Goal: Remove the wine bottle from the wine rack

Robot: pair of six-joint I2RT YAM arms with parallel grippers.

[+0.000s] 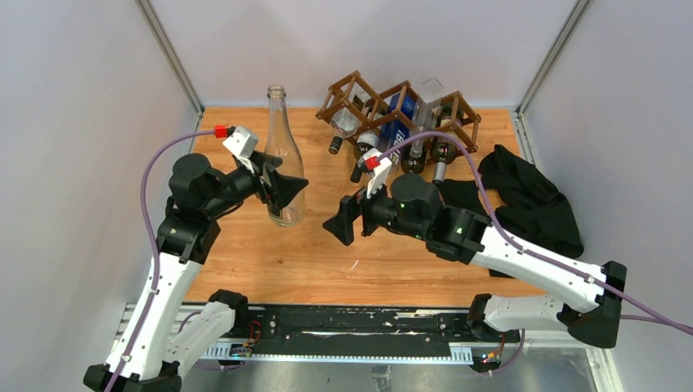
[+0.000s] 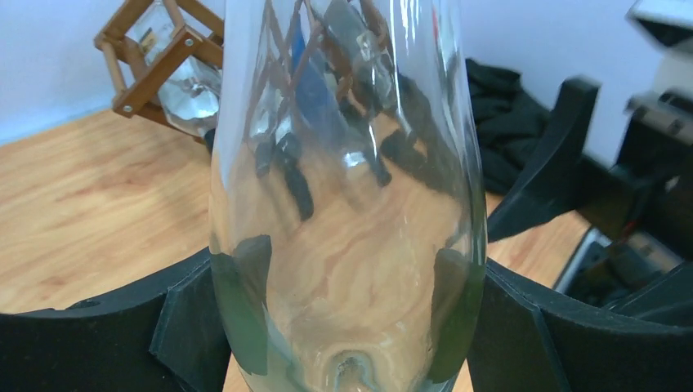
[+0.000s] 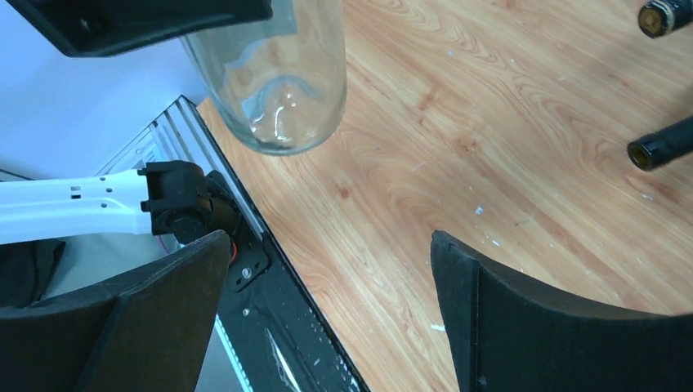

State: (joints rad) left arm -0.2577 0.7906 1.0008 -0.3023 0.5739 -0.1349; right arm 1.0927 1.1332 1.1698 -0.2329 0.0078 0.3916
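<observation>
Wine bottle [image 1: 282, 147] upright, long axis vertical, neck upward, in pinch of left hand [image 2: 347, 314]; right hand [image 3: 327, 302] spread.

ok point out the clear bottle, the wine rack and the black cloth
clear bottle [image 1: 283, 147], top view, on its glass shoulder
wine rack [image 1: 391, 121], top view, on a wooden bar near its middle
black cloth [image 1: 531, 200], top view, middle of the heap

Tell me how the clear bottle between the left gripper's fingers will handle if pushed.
Likely rigid and fragile: the clear bottle looks like bare glass. Probably slippery, its smooth walls offering the left gripper little purchase. Tall, narrow and upright, it may tip if pushed high, then roll.
</observation>
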